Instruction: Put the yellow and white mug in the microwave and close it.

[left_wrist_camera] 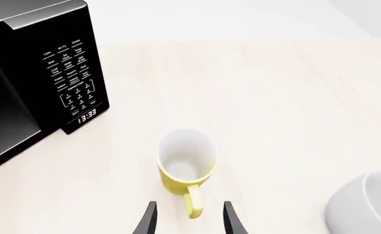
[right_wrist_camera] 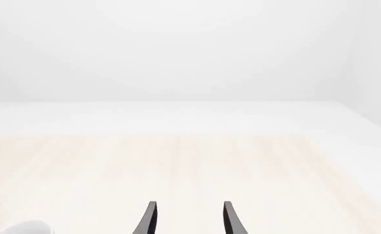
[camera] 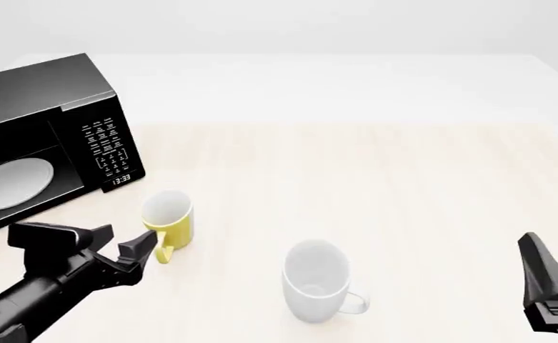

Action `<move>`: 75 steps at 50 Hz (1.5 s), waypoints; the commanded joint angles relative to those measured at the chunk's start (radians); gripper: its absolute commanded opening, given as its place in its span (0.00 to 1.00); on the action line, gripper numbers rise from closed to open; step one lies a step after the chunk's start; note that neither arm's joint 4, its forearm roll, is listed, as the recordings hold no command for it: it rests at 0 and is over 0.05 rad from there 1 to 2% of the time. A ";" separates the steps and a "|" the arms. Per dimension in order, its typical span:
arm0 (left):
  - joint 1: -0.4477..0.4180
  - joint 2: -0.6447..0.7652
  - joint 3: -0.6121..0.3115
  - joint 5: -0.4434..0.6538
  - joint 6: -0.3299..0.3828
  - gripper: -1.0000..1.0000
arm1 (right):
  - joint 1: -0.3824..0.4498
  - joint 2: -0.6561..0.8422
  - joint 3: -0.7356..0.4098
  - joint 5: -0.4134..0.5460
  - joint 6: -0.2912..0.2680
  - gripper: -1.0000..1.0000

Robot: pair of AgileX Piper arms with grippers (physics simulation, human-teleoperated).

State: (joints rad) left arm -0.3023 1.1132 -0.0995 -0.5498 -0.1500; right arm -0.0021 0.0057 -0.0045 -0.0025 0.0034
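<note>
The yellow and white mug (left_wrist_camera: 184, 163) (camera: 169, 220) stands upright on the table just right of the microwave (left_wrist_camera: 47, 73) (camera: 45, 114), its handle (left_wrist_camera: 193, 204) pointing back toward my left gripper. My left gripper (left_wrist_camera: 190, 217) (camera: 116, 246) is open, low over the table. The handle's end lies between its fingertips without touching them. The microwave's cavity is exposed, with the white turntable plate (camera: 12, 182) inside; its door is not in view. My right gripper (right_wrist_camera: 190, 217) (camera: 546, 275) is open at the near right, holding nothing.
An all-white mug (camera: 317, 282) (left_wrist_camera: 366, 204) (right_wrist_camera: 24, 228) stands upright near the front middle of the table, right of the yellow one. The light wooden tabletop (camera: 374, 179) stretches to the right and back, ending at a white surround.
</note>
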 commanded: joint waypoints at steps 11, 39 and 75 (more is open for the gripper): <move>0.001 0.150 -0.006 -0.101 -0.009 1.00 | 0.000 0.000 0.000 0.000 0.000 1.00; -0.003 0.360 -0.036 -0.215 -0.019 1.00 | 0.000 0.000 0.000 0.000 0.000 1.00; -0.003 0.616 -0.063 -0.357 -0.014 1.00 | 0.000 0.000 0.000 0.000 0.000 1.00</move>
State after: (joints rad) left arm -0.3091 1.6623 -0.1555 -0.8700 -0.1657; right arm -0.0021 0.0057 -0.0045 -0.0025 0.0035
